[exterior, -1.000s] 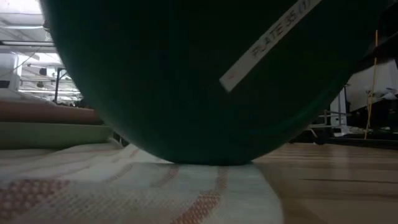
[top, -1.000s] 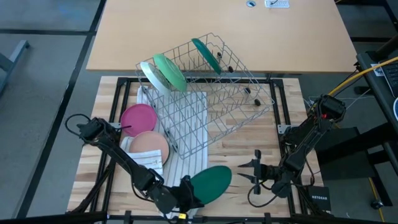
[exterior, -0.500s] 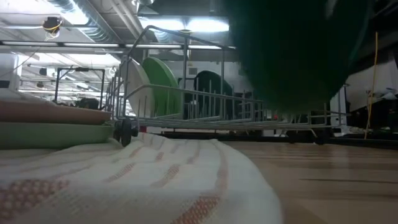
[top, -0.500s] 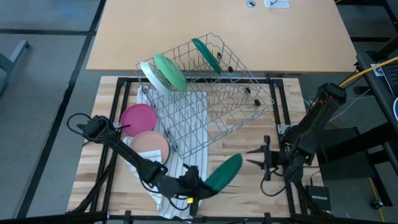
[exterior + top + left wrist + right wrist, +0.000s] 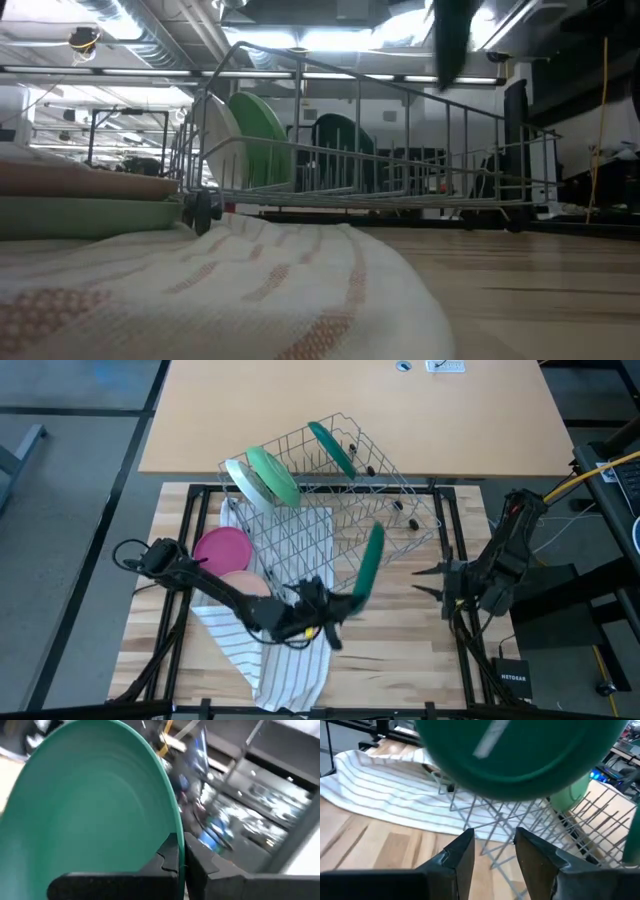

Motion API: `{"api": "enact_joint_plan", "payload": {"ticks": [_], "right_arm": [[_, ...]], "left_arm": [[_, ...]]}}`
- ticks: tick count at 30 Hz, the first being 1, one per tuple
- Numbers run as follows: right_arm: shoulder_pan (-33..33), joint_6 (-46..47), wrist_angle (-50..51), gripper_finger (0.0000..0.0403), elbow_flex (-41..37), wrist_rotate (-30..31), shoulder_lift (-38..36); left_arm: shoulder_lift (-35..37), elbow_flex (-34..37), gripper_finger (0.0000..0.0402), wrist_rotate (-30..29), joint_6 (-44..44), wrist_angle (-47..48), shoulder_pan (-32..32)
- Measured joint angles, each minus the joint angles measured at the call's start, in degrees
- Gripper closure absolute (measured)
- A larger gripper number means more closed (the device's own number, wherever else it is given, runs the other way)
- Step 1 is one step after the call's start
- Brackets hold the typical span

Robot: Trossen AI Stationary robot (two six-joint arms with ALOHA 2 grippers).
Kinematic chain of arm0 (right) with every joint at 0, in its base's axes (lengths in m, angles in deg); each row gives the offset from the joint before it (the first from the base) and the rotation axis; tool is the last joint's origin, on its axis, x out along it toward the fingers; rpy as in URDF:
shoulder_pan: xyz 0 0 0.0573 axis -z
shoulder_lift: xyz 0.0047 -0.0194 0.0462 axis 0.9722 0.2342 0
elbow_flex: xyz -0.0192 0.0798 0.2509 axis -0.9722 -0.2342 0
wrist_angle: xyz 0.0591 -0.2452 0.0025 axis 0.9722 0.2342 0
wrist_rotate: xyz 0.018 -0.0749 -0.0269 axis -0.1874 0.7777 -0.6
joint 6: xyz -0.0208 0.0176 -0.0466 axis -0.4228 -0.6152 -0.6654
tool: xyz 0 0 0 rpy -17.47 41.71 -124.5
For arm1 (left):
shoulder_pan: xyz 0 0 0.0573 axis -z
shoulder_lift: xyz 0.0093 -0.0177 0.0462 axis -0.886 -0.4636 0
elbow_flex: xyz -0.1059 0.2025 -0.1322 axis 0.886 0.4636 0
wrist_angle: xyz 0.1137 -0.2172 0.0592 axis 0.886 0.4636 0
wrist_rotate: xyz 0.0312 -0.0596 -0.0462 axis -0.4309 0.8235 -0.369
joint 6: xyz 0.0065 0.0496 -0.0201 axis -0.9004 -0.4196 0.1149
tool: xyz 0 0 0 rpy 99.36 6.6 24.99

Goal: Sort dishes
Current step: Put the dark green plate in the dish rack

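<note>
- Left gripper clamped on the rim of a dark green plate, lifted clear of the table and turned on edge beside the near side of the wire rack; probably held upright so it could slide between the wires.
- Seen from the left wrist, the same dark green plate filling the view, its edge pinched between the two dark fingers.
- Right gripper hung partly open and empty near the table's right side, pointed toward the raised plate; judged ready to steady it or take it over.
- From the right wrist, the plate's underside with a white label strip, just ahead of the spread fingers and not touching them.
- Already stood in the rack: a light green plate leaning at its left end and another dark green plate toward the far side, both on edge as the wires allow.
- Still waiting on the table to the rack's left: a magenta plate and a peach-pink plate, lying flat, the second partly hidden by the left arm.
- White striped cloth spread under the rack and trailing toward the near edge, likely as a drying mat.
- Sorting judged partly done, with the carried plate not yet slotted.
</note>
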Motion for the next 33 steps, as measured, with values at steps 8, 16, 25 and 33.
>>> {"api": "enact_joint_plan", "payload": {"ticks": [8,16,25,33], "right_arm": [[0.00,-0.08,0.72,0.0258,0.00,2.87,-7.32],[0.00,0.03,0.12,0.0258,0.00,10.01,-9.37],[0.00,0.16,0.41,0.0258,0.00,15.52,-9.40],[0.00,0.10,0.56,0.0258,0.00,18.99,-9.40]], "left_arm": [[0.20,0.00,0.0401,-0.25,-8.96,-12.13,-10.01],[0.20,0.40,0.0401,-2.14,-11.22,-16.86,-19.06],[0.20,6.41,0.0401,-7.92,-12.52,-30.69,-25.79],[0.20,14.19,0.0401,-8.81,0.12,-36.47,-33.35]]}}
